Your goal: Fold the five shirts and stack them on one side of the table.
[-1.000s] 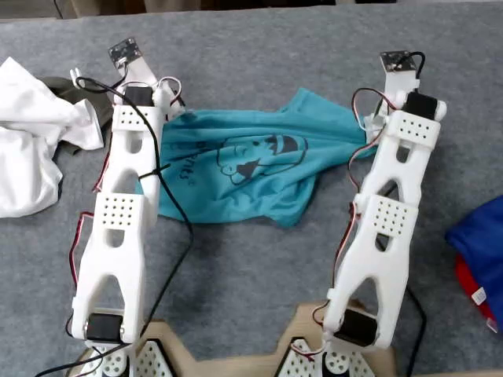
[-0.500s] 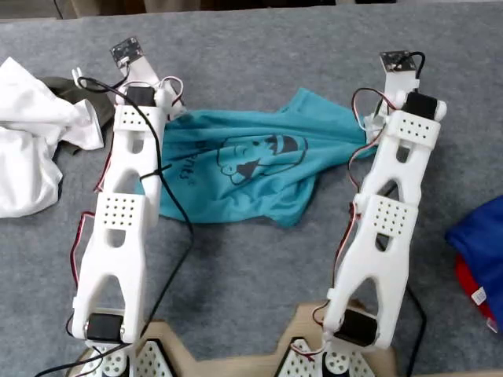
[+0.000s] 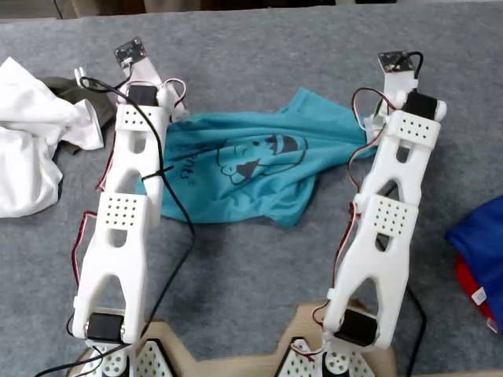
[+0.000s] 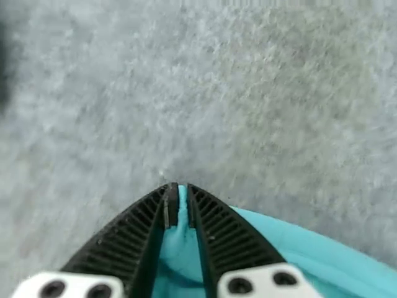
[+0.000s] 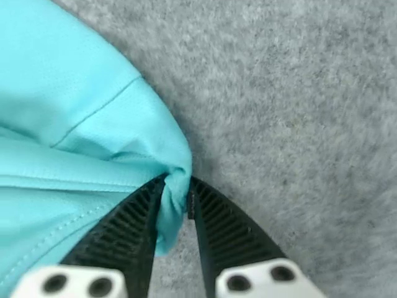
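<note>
Left wrist view: the fingers (image 4: 139, 233) of the left gripper (image 4: 178, 191) are clamped on the teal shirt (image 4: 322, 273); the right gripper (image 5: 177, 186) pinches its other end. The shirt lies spread at the upper centre of the grey surface (image 3: 251, 267).

Two white arms, left arm (image 3: 118, 236) and right arm (image 3: 385, 228), one teal shirt (image 3: 251, 165) mid-frame, one white heap (image 3: 31, 149) at left (shirt count unclear), one dark olive cloth (image 3: 63, 85) beside it, one blue cloth (image 3: 479, 232) and one red cloth (image 3: 471, 294) at the right edge
</note>
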Motion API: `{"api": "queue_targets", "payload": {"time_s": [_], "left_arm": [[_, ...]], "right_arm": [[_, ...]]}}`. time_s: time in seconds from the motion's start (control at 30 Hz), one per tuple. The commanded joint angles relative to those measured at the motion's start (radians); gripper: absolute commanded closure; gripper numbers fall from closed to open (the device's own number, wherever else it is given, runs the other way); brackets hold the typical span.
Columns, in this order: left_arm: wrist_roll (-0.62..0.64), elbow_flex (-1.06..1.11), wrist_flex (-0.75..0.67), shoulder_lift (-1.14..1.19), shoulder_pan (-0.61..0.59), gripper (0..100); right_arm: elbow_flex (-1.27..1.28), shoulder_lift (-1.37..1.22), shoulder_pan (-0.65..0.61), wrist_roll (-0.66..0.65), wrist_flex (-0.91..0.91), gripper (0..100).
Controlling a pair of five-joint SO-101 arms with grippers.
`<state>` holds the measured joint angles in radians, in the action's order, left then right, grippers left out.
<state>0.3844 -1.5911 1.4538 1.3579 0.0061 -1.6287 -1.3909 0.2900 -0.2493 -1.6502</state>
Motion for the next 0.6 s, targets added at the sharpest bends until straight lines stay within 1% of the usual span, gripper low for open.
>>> {"api": "queue_targets", "payload": {"time_s": [0.0, 0.1, 0.17, 0.23, 0.3, 0.4, 0.47, 0.57], "left_arm": [[-0.002, -0.081, 0.092, -0.027, -0.003, 98], [-0.002, -0.083, 0.132, -0.068, -0.035, 98], [0.000, -0.083, 0.172, -0.087, -0.061, 98], [0.000, -0.083, 0.207, -0.090, -0.078, 98], [-0.002, -0.083, 0.226, -0.091, -0.092, 98], [-0.002, -0.083, 0.224, -0.093, -0.106, 98], [-0.002, -0.083, 0.224, -0.093, -0.110, 98], [-0.002, -0.083, 0.213, -0.091, -0.114, 98]], "right_arm": [[-0.039, 0.157, -0.001, -0.058, -0.058, 99.3], [-0.038, 0.236, -0.025, -0.129, -0.132, 99.2], [-0.033, 0.277, -0.045, -0.126, -0.138, 96.3], [-0.033, 0.320, -0.076, -0.130, -0.138, 88.1], [-0.031, 0.361, -0.116, -0.167, -0.138, 77.7], [-0.031, 0.392, -0.143, -0.175, -0.137, 68.5], [-0.031, 0.387, -0.130, -0.175, -0.137, 67.3], [-0.038, 0.378, -0.070, -0.175, -0.130, 67.3]]}}
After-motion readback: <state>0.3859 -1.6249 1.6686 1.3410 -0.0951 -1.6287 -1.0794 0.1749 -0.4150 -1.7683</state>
